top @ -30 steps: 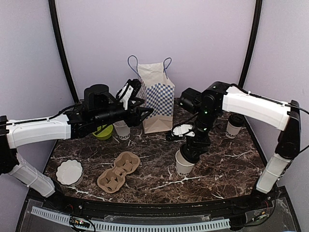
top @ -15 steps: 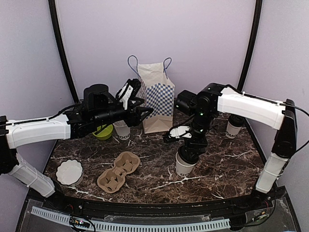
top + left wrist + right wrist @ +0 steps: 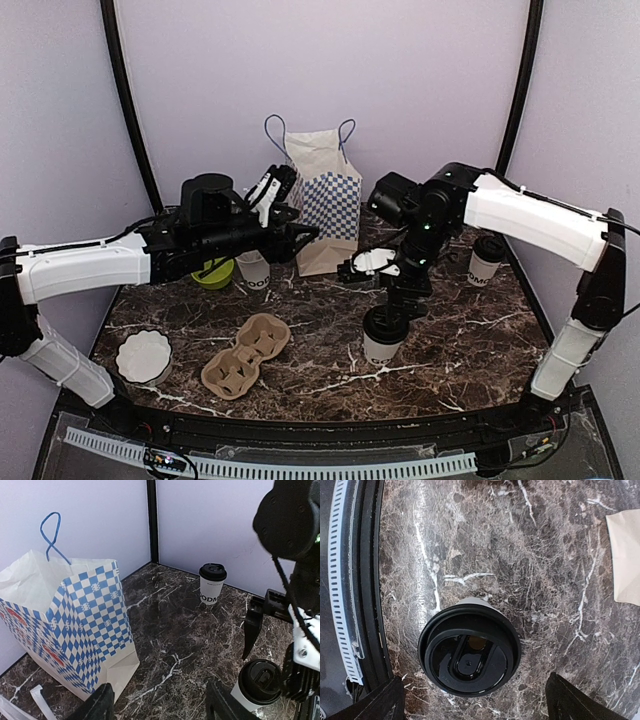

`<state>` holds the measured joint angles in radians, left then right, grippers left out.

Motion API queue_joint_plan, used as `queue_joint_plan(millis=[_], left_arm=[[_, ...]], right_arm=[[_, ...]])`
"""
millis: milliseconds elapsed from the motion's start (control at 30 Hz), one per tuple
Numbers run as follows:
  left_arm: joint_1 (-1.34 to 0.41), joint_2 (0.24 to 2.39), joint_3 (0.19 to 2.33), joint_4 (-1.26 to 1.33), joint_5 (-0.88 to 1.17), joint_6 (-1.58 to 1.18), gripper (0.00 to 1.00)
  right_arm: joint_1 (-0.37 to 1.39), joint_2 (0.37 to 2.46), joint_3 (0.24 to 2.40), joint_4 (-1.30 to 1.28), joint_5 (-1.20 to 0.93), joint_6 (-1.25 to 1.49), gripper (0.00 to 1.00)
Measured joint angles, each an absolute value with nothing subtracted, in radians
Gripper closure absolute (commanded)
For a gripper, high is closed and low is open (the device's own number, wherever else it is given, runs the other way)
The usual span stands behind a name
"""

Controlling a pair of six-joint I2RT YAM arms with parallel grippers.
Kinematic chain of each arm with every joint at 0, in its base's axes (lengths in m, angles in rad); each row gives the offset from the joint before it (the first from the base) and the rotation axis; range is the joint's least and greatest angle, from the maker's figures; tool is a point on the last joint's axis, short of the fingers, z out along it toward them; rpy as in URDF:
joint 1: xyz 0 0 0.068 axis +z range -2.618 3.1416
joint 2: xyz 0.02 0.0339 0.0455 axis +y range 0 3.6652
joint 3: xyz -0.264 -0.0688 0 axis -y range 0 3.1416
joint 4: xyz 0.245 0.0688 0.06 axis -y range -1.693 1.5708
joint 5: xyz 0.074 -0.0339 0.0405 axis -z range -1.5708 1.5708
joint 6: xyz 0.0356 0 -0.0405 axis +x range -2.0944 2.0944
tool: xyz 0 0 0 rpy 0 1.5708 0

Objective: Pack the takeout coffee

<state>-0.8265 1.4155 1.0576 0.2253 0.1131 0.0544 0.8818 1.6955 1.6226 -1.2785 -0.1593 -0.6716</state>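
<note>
Right jaws gape wide just above the cup (image 3: 381, 345) before the bag (image 3: 325, 215); left jaws, wide and empty, beside it.

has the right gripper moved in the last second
Yes. The right gripper has lifted up off the cup, which stayed put, and its black lid now sits level.

Near cup (image 3: 383, 336), far-right cup (image 3: 487, 262): both upright, blk-lidded, well apart.
</note>
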Motion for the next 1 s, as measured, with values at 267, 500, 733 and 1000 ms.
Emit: queue_joint_plan(millis=[267, 500, 733, 1000], left_arm=[[-0.836, 1.544, 1.234, 0.010, 0.159, -0.172, 0.42], [-0.902, 1.634, 1.243, -0.080, 0.309, -0.353, 0.44], [-0.913, 1.721, 1.241, -0.084, 0.454, -0.451, 0.55], [-0.912, 1.787, 1.239, -0.051, 0.545, -0.532, 0.55]], right_arm=[[0.700, 1.470, 1.432, -1.060, -0.191, -0.565, 0.02], [0.459, 1.328, 1.211, -0.865, -0.355, -0.389, 0.32], [0.360, 1.507, 1.140, -0.868, -0.638, -0.344, 0.53], [0.353, 1.597, 1.109, -0.915, -0.798, -0.391, 0.50]])
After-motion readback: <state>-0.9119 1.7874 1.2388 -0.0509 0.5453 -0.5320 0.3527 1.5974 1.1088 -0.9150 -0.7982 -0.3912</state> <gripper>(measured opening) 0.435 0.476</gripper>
